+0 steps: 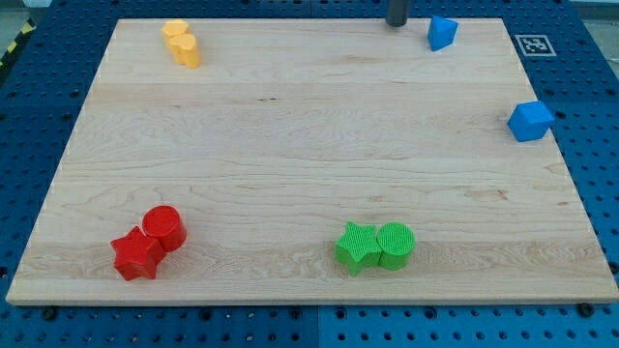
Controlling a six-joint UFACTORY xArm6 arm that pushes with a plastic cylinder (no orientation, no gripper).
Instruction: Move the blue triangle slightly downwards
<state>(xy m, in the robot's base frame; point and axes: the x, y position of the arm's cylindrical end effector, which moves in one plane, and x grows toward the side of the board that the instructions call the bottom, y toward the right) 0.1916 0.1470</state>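
Up at the view's top edge of the pale wooden board (309, 145), our tip (397, 24), a bare dark rod with no jaws to open or close, stands just left of the small blue triangle block (442, 33) without touching it. Well below that triangle toward the board's right edge sits the blue cube (530, 121).
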